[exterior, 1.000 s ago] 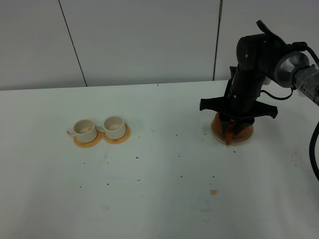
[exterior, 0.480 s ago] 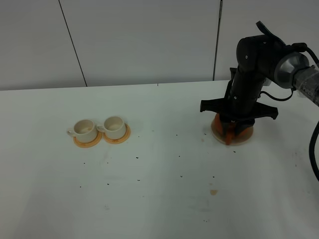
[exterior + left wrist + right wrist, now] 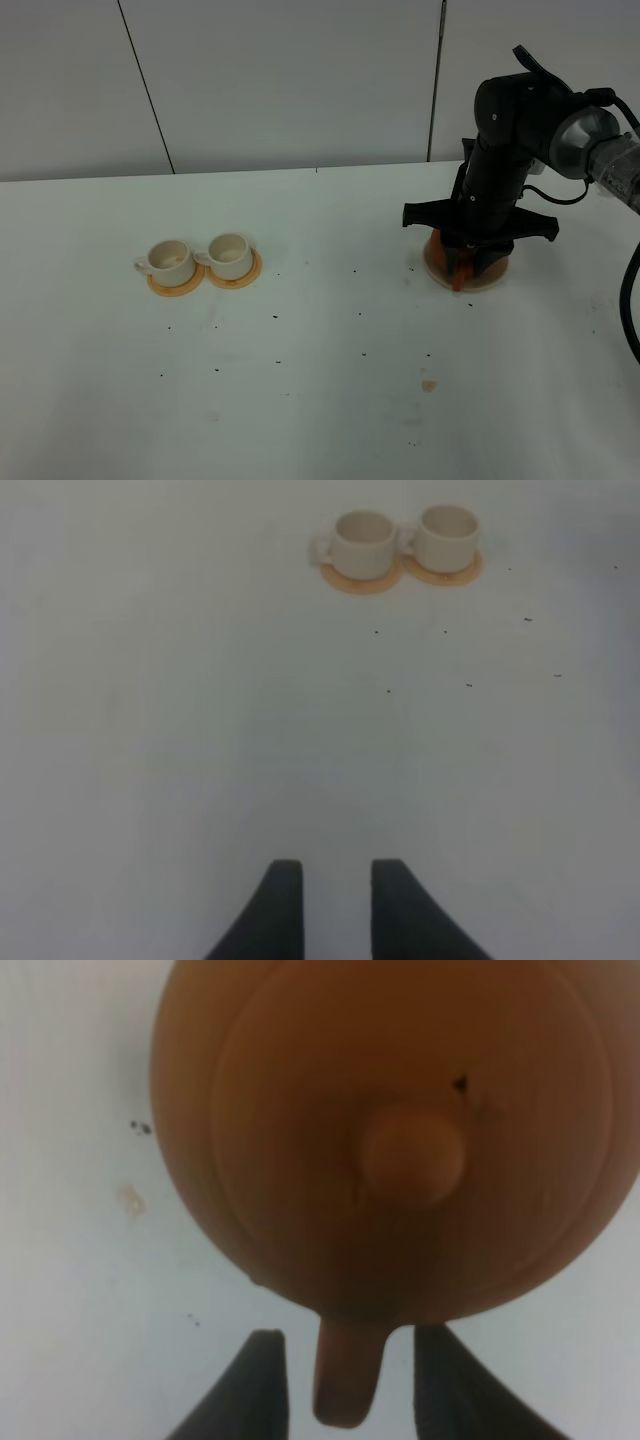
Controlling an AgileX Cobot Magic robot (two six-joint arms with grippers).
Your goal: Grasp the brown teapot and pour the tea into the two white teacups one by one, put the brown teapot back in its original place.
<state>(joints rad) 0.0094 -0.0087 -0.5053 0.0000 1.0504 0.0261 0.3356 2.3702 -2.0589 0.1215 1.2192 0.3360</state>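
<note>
Two orange coasters (image 3: 172, 291) touch, apparently, on a dark-specked white table (image 3: 320, 400).

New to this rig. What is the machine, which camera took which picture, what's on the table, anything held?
This is a robot with two arms at a white table. The wide picture comes from a camera mounted high, off the arms; only the right arm shows there. The other two come from a camera on each wrist, looking past the fingers. On the table stand two white teacups on orange coasters, and a brown teapot on a pale saucer. The right end effector is open, a finger on each side of the teapot's handle with gaps showing, so nothing is held. The left end effector hangs slightly open above the table, empty.
</note>
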